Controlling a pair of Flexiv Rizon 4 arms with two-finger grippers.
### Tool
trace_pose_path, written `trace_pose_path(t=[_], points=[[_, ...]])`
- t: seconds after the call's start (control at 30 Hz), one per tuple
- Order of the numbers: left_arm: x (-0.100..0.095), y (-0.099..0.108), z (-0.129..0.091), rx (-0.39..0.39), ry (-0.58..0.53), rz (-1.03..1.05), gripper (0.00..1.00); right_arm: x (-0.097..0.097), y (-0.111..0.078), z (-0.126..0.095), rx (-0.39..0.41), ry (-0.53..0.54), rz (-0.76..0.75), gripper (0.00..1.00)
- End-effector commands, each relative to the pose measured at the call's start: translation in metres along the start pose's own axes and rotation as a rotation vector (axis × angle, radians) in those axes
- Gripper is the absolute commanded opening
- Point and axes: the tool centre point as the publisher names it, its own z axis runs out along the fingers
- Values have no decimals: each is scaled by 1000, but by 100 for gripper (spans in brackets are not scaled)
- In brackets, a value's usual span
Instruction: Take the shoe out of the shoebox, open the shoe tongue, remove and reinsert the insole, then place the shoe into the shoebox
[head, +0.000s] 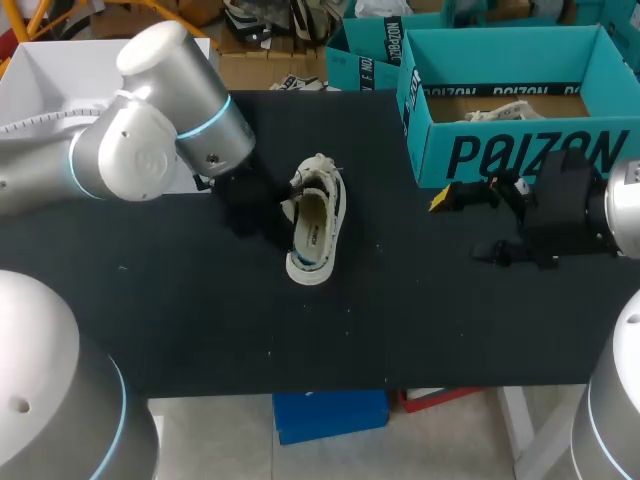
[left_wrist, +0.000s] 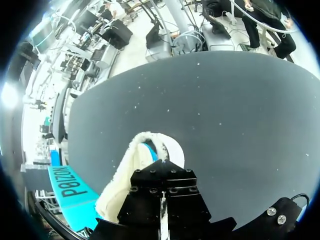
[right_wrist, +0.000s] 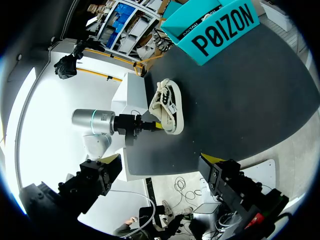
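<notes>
**A:** Where is the shoe at this moment?

**B:** The white low sneaker with the cream lining (head: 318, 215) is outside the open teal cardboard shoebox (head: 520, 150). It lies on the black table (head: 400, 320), well apart from the shoebox's front wall, on my left arm's side of it.

**A:** And how does its long axis run?

**B:** Roughly parallel to the short side wall of the shoebox. The laced end is about level with the shoebox, and the rounded end is further from it, toward the robot. The pale insole (head: 309, 232) seems to sit inside.

**A:** Which arm is nearer?

**B:** The left gripper (right_wrist: 149, 125), clearly. It touches the sneaker on the side turned away from the shoebox and meets the long axis crosswise. Whether it really grasps the sneaker I cannot tell, because its black body hides the contact.

**A:** And the other one?

**B:** The right gripper (head: 458, 226) hangs just before the shoebox's front wall. Its fingers are spread and hold nothing. The sneaker lies ahead of it, between both grippers. I judge that it must travel toward the shoebox to reach the opening.
</notes>
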Motion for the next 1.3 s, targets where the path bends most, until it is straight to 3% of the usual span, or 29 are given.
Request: trace_pose_path(t=[0.03,0.17,0.63,0.97,1.3], points=[[4,-3,-18,-20,-6,8,0,0,0,0,0,0,0,100],[2,2,-21,-35,-9,8,0,0,0,0,0,0,0,100],[-9,5,6,-102,13,27,0,0,0,0,0,0,0,100],[-7,7,18,-85,40,22,0,0,0,0,0,0,0,100],[-7,-1,-7,-55,66,45,0,0,0,0,0,0,0,100]])
